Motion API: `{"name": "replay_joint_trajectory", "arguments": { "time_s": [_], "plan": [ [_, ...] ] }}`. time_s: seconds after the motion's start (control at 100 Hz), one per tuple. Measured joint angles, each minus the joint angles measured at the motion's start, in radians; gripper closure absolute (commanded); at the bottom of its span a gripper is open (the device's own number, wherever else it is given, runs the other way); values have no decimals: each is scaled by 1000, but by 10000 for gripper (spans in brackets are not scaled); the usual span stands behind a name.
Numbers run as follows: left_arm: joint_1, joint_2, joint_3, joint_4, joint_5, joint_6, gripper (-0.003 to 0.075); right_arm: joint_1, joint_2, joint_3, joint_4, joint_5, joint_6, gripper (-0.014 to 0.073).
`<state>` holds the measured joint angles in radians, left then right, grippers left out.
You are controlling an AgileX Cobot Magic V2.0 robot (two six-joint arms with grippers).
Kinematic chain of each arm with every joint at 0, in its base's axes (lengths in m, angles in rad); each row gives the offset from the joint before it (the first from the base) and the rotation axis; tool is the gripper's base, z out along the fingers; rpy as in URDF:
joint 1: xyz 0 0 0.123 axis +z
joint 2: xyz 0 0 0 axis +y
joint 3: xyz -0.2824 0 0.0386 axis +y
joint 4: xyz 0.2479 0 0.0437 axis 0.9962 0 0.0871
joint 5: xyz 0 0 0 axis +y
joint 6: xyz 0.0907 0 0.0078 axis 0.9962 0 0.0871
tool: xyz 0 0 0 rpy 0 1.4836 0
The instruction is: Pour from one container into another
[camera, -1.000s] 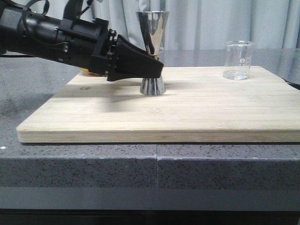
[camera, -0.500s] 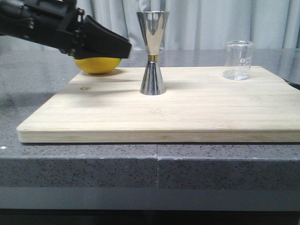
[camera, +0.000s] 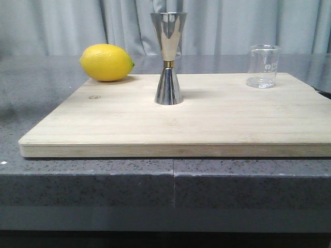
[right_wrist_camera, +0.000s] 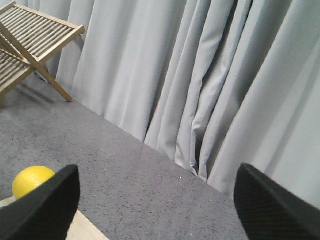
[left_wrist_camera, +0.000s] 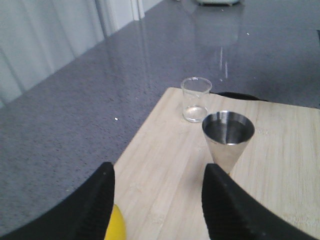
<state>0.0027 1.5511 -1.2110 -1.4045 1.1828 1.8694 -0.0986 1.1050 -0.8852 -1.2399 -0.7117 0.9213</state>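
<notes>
While both claws, left (left_wrist_camera: 157, 200) and right (right_wrist_camera: 155, 210), stay spread and empty, we see the clear beaker (camera: 263, 66) and the polished, gold-banded jigger (camera: 168, 58) upright.

Left hand (left_wrist_camera: 157, 200) gone from front view, baring lemon (camera: 106, 62).

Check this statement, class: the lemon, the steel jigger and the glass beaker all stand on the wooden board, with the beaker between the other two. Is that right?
Not quite. The front view shows the jigger in the middle, between the lemon and the beaker. All three do stand on the wooden board.
</notes>
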Motion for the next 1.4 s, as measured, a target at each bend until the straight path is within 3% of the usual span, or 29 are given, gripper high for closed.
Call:
{"name": "replay_joint_trajectory", "arguments": {
  "time_s": [0.35, 0.59, 0.77, 0.97, 1.3, 1.4],
  "plan": [
    [235, -277, 0, 0, 24, -189, 358, 0, 0, 0, 0, 108, 0, 25],
    [427, -434, 0, 22, 35, -292, 411, 0, 0, 0, 4, 161, 0, 25],
    [531, -519, 0, 37, -63, -358, 411, 0, 0, 0, 5, 189, 0, 25],
    [473, -535, 4, 66, -318, -439, 411, 0, 0, 0, 7, 236, 0, 25],
    [122, -533, 190, -7, -881, -462, 507, 0, 0, 0, 15, 333, 0, 25],
    [43, -532, 240, -22, -979, -455, 520, 0, 0, 0, 15, 359, 0, 25]
  ]
}}
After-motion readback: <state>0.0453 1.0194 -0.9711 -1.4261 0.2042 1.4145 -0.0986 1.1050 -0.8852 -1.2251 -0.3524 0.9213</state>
